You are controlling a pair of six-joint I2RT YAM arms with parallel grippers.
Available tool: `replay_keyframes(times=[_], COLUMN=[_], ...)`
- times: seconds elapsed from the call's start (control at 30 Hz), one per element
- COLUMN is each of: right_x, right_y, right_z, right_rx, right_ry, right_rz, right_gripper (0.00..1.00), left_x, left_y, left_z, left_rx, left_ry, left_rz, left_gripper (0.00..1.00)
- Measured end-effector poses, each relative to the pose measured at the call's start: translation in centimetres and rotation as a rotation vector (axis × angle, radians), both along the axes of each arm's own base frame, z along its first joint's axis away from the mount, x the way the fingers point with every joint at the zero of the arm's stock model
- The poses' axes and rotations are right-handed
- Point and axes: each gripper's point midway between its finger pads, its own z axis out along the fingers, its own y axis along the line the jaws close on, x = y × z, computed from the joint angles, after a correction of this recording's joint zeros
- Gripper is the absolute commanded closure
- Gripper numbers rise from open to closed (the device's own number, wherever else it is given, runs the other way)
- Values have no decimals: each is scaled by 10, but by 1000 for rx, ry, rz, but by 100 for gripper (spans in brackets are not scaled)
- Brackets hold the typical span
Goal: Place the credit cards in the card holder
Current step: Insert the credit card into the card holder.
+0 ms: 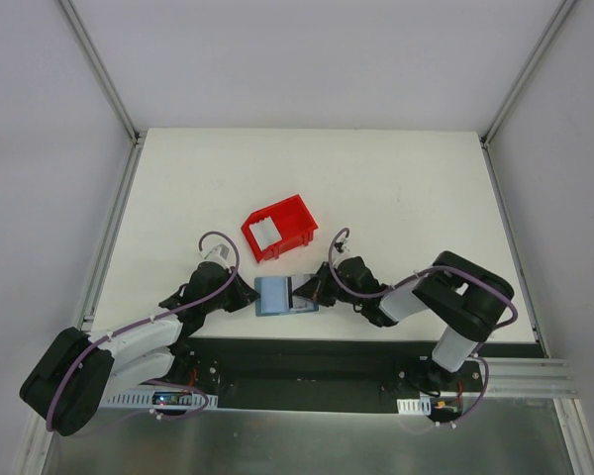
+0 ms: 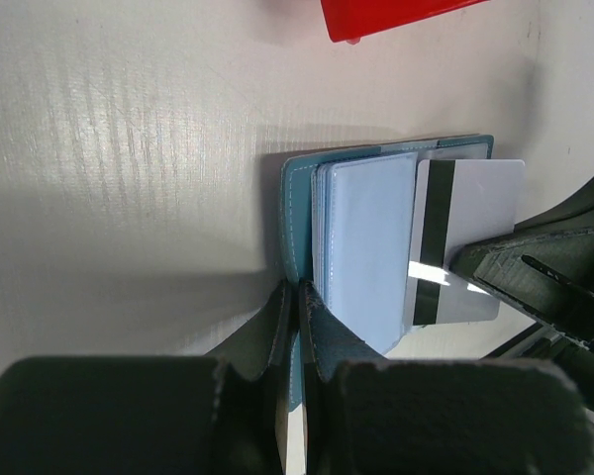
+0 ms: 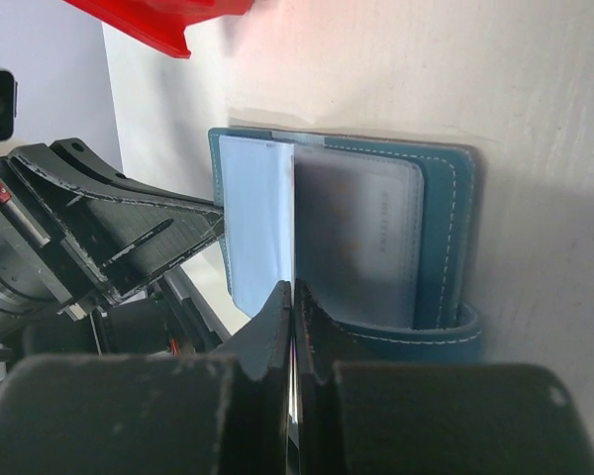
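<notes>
The teal card holder (image 1: pixel 277 295) lies open on the table between my two grippers, with its pale blue pockets facing up. My left gripper (image 1: pixel 249 295) is shut on its left edge, and the left wrist view shows the fingers pinching the teal flap (image 2: pixel 297 302). My right gripper (image 1: pixel 315 289) is shut on a white credit card (image 2: pixel 470 237) with a black magnetic stripe. It holds the card flat over the holder's right half, with the card's left edge at the pocket (image 2: pixel 376 247). In the right wrist view the card is only a thin edge (image 3: pixel 294 267) over the holder (image 3: pixel 445 228).
A red plastic bin (image 1: pixel 277 226) stands just behind the holder, with something white in it. It also shows at the top of the left wrist view (image 2: pixel 406 15) and the right wrist view (image 3: pixel 158 20). The arm bases sit along the near table edge.
</notes>
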Motion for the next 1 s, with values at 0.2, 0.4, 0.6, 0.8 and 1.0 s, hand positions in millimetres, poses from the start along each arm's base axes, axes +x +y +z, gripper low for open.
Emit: replay_keyframes(times=[0.2, 0.4, 0.6, 0.8, 1.0], right_x=[-1, 1, 0, -1, -1], right_y=[-2, 3, 6, 9, 11], right_z=[-1, -2, -1, -3, -3], right_rx=[-11, 2, 10, 24, 37], right_ry=[5, 10, 14, 36, 52], right_rz=[-1, 6, 10, 11, 3], right_gripper=[100, 100, 100, 100, 100], left_x=[0, 0, 0, 0, 0], left_y=[0, 0, 0, 0, 0], left_z=[0, 0, 0, 0, 0], left_rx=[0, 0, 0, 0, 0], left_ry=[0, 0, 0, 0, 0], left_rz=[-1, 0, 0, 0, 0], left_gripper=[100, 100, 100, 100, 100])
